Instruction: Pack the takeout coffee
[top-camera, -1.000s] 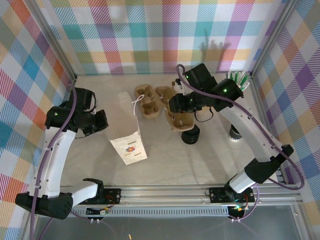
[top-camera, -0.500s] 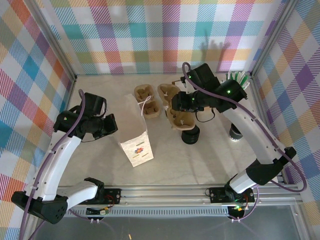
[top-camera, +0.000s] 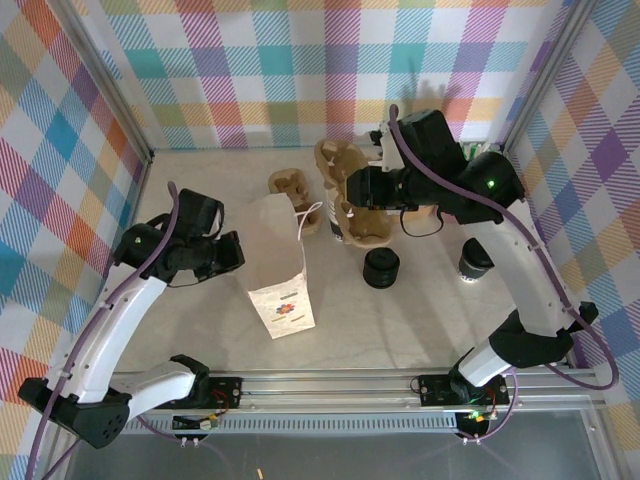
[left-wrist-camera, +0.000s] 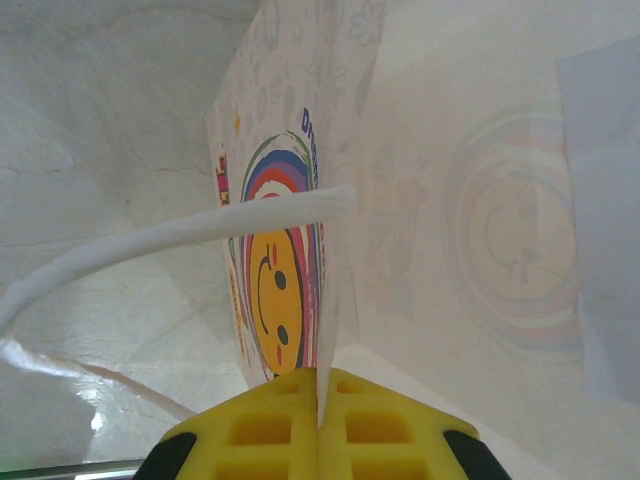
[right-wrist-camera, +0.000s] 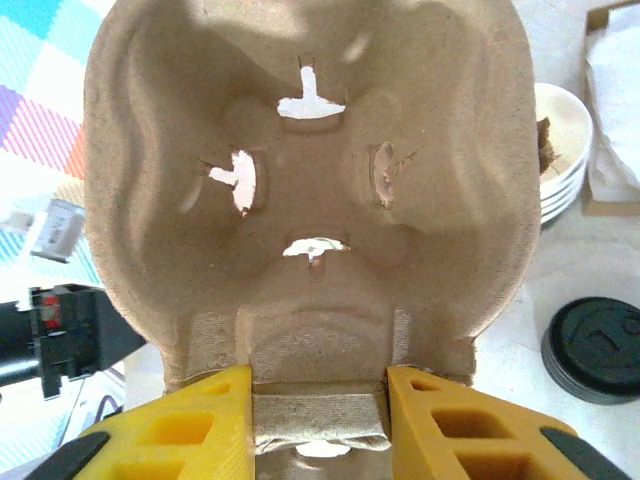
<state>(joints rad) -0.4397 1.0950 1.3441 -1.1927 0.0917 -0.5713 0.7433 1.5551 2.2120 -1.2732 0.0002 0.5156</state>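
Observation:
The takeout coffee (top-camera: 477, 257), a cup with a dark round lid, stands by the right wall, apart from both grippers. My left gripper (top-camera: 231, 256) (left-wrist-camera: 322, 385) is shut on the top edge of a white paper bag (top-camera: 277, 262) (left-wrist-camera: 300, 150). The bag stands upright with a smiley sticker (left-wrist-camera: 275, 285) and a white cord handle (left-wrist-camera: 190, 232). My right gripper (top-camera: 353, 196) (right-wrist-camera: 318, 402) is shut on a brown pulp cup carrier (top-camera: 362, 222) (right-wrist-camera: 310, 170). It holds the carrier tilted above the table, just right of the bag's mouth.
A second pulp carrier (top-camera: 289, 184) lies behind the bag. A squat stack of black lids (top-camera: 381, 267) (right-wrist-camera: 594, 349) sits right of the bag. Stacked pale rims (right-wrist-camera: 564, 150) and a cardboard box (right-wrist-camera: 612, 110) lie beyond. Green-striped items (top-camera: 476, 158) stand at the back right corner.
The left gripper has moved right, and the bag it grips has moved with it. The right gripper has raised the carrier higher above the lid stack and tilted it.

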